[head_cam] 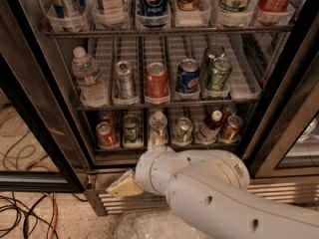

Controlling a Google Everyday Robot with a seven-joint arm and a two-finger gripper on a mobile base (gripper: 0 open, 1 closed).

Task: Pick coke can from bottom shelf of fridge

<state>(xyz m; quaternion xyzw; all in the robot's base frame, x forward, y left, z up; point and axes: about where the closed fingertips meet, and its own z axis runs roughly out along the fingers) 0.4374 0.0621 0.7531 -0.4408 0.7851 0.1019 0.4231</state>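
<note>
The fridge stands open in front of me. On the bottom shelf a red coke can stands in the leftmost lane, with a second red can partly hidden behind it. My gripper is at the end of the white arm. It sits low in front of the shelf's front edge, below and to the right of the coke can and apart from it. It holds nothing that I can see.
Right of the coke can stand a green can, a water bottle, a silver can, a small bottle and a copper-brown can. The middle rack holds a red can and a Pepsi can. Cables lie on the floor at left.
</note>
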